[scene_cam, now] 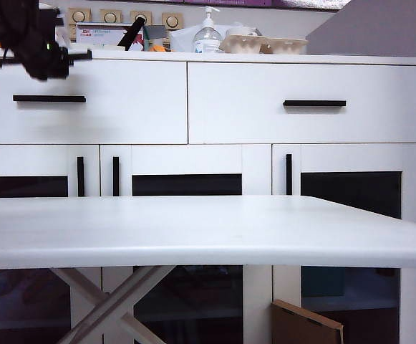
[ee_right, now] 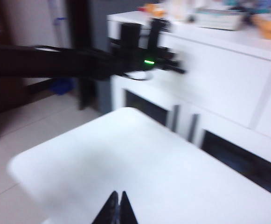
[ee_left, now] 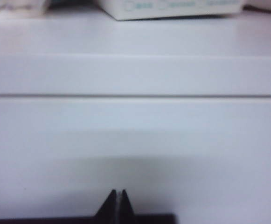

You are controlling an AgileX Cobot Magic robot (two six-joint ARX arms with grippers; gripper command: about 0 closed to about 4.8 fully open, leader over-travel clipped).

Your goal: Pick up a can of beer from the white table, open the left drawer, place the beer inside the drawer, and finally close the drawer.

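Exterior view. The white table [scene_cam: 193, 229] is seen edge-on across the foreground, its thick rounded front edge running the full width and its top bare; crossed pale legs [scene_cam: 111, 301] are seen beneath. Behind it a white cabinet [scene_cam: 258, 154] is seen. The left drawer [scene_cam: 107, 104] is shut flush, its black bar handle [scene_cam: 49, 99] lying level. A right drawer [scene_cam: 308, 104] with its own handle sits beside it, a thin seam between them. The left arm [scene_cam: 36, 43] is raised at the upper left, in front of the drawer's top edge, above the handle and apart from it. A pump bottle [scene_cam: 208, 36] and egg cartons [scene_cam: 265, 44] are set on the cabinet top. A brown board [scene_cam: 304, 326] leans low at the right.

Left wrist view. The left end effector [ee_left: 118, 203] is seen pressed shut, empty, close before a plain white front; a level seam [ee_left: 135, 96] crosses above it.

Right wrist view. The right end effector [ee_right: 117, 207] is seen closed, empty, over the table's bare top near a rounded corner [ee_right: 23, 168]. Open floor [ee_right: 14, 126] lies beyond.

The can of beer is seen in no view.
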